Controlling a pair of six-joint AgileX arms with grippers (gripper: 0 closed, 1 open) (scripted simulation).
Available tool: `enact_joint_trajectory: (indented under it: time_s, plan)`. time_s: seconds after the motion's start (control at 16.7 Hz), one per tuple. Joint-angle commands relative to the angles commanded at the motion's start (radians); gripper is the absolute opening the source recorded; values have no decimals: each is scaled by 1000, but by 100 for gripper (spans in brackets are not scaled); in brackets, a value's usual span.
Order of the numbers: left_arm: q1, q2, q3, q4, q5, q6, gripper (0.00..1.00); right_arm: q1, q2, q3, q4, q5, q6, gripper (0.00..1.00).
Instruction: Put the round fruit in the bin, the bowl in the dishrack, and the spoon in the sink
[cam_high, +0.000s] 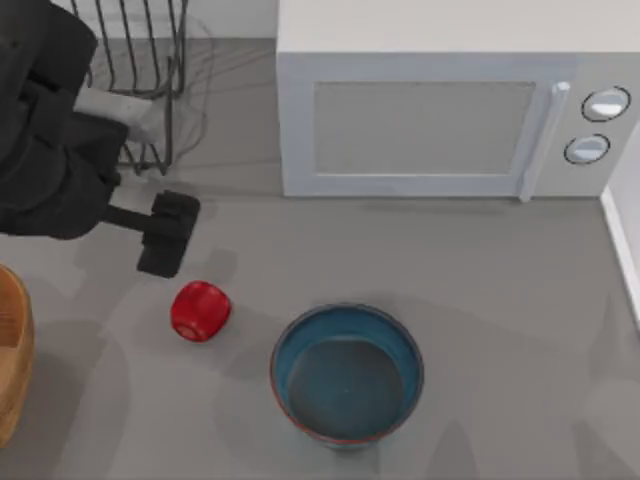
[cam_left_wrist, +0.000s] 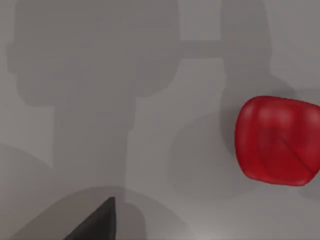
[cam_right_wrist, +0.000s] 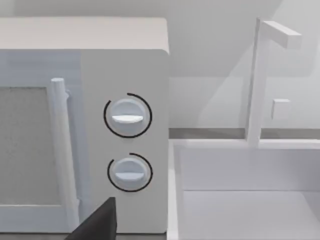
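One pincer is working: our left pincer (cam_high: 165, 238) is hovering over the grey desk (cam_high: 480, 260), just beside the round fruit (cam_high: 200, 311), which is lying a little nearer the front edge than the pincer and apart from it. We cannot tell how far its fingers are spread, and we are seeing nothing held in it. In the left wrist view the round fruit (cam_left_wrist: 277, 140) is resting on the bare desk, off to one side of a dark finger tip (cam_left_wrist: 97, 222). Beyond the fruit from the pincer, the bowl (cam_high: 346, 373) is sitting upright on the desk. Behind our left arm the dishrack (cam_high: 135, 60) is standing at the back. Our right wrist view is facing a white microwave (cam_right_wrist: 100, 125) and the sink (cam_right_wrist: 245, 200) just beside it
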Motion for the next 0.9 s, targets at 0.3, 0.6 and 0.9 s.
enact_joint_trajectory:
  time_s: [0.3, 0.6, 0.9]
  plan:
    - [-69, 317, 234, -177, 12, 8, 100, 0, 0, 0, 0, 0, 0, 100]
    - [-102, 476, 346, -265, 18, 11, 100, 0, 0, 0, 0, 0, 0, 100]
    - [-99, 479, 347, -268, 18, 11, 100, 0, 0, 0, 0, 0, 0, 100]
